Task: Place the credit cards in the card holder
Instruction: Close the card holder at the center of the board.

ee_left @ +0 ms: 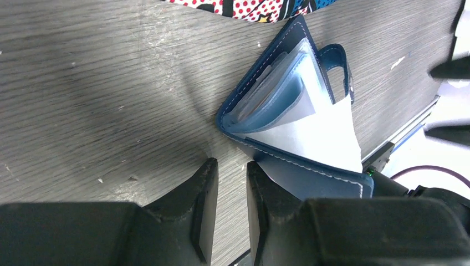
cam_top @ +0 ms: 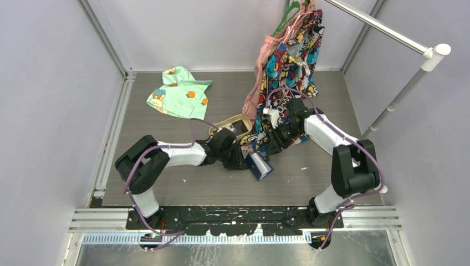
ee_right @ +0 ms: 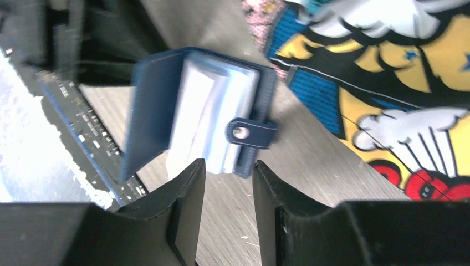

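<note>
You are working mid-table (cam_top: 166, 183); bare boards are lying open to the near left and near right, while the far centre is crowded. The hanging garment (cam_top: 288, 61) is draping down onto the table, its hem just beside the wallet's (cam_top: 260, 166) far side; the tan tray (cam_top: 224, 123) is sitting just behind the left gripper (cam_top: 239, 160), and the green cloth (cam_top: 178, 91) is lying well apart at the far left. The slanted rail (cam_top: 399, 41) is crossing the far right corner.

The wallet is sitting between the two arms, nearer the front edge than the back; it is standing half open in a V, navy covers spread, pale blue glossy pockets fanning inside, the snap tab (ee_right: 249, 132) hanging loose, and a white sheet (ee_left: 327, 130) is sticking out.

Your left gripper (ee_left: 230, 163) is pointing at the wallet's fold with its jaws narrowly parted and only table between them, grasping nothing; one finger (ee_left: 260, 194) is lying just beside the lower cover. Your right gripper (ee_right: 228, 163) is hovering on the tab side, jaws released, grasping nothing.

The right wrist view is blurring; you cannot tell whether any cards are sitting in the pockets, and part of the tray is hiding under arm and garment.
</note>
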Action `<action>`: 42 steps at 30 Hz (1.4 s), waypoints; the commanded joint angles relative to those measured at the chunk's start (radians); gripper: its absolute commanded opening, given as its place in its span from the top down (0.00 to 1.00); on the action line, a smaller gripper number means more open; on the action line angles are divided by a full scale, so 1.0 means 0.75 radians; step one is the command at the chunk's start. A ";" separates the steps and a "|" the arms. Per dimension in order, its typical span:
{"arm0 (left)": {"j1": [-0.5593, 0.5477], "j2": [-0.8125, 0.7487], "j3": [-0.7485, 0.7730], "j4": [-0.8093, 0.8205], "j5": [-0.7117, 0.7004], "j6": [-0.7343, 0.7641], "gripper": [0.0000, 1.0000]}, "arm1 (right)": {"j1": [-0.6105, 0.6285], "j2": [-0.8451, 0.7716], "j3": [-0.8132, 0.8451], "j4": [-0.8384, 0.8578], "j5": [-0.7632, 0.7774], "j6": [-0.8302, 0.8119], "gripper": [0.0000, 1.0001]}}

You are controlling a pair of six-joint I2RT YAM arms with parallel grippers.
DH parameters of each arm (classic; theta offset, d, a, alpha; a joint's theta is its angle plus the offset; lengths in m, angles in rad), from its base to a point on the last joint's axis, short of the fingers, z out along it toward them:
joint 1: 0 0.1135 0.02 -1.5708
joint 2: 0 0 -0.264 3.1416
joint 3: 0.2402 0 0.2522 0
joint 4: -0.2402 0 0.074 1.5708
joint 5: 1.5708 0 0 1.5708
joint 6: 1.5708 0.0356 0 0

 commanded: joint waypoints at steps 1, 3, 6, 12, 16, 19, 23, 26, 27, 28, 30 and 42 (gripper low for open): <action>-0.008 -0.012 0.068 0.002 -0.011 0.040 0.74 | 0.005 -0.219 -0.051 -0.050 -0.390 -0.291 0.59; -0.010 -0.016 0.074 0.002 -0.012 0.041 0.74 | 0.016 -0.275 -0.077 -0.079 -0.460 -0.403 0.61; -0.014 -0.033 0.089 0.002 -0.006 0.039 0.74 | 0.032 -0.268 -0.075 -0.129 -0.450 -0.475 0.64; -0.044 -0.086 0.114 -0.038 -0.016 0.030 0.74 | 0.107 -0.296 -0.048 -0.300 -0.581 -0.715 0.63; -0.068 -0.084 0.138 -0.040 -0.024 0.021 0.74 | 0.239 -0.303 -0.062 -0.264 -0.460 -0.725 0.62; -0.072 -0.073 0.147 -0.038 -0.027 0.017 0.73 | 0.292 -0.299 -0.109 -0.159 -0.291 -0.661 0.62; -0.072 -0.066 0.139 -0.028 -0.031 0.012 0.74 | 0.301 -0.292 -0.180 -0.070 -0.080 -0.670 0.63; -0.071 -0.072 0.124 -0.012 -0.034 0.013 0.73 | 0.299 -0.264 -0.227 -0.006 0.029 -0.686 0.63; -0.071 -0.076 0.118 -0.009 -0.036 0.016 0.73 | 0.300 -0.248 -0.233 0.008 0.053 -0.690 0.63; -0.072 -0.082 0.108 0.021 -0.036 0.022 0.72 | 0.300 -0.228 -0.236 0.022 0.082 -0.689 0.64; -0.071 -0.100 0.079 0.084 -0.044 0.039 0.71 | 0.299 -0.193 -0.238 0.045 0.130 -0.685 0.65; -0.065 -0.028 0.047 0.438 -0.021 0.117 0.72 | 0.299 -0.200 -0.303 0.057 0.116 -0.845 0.64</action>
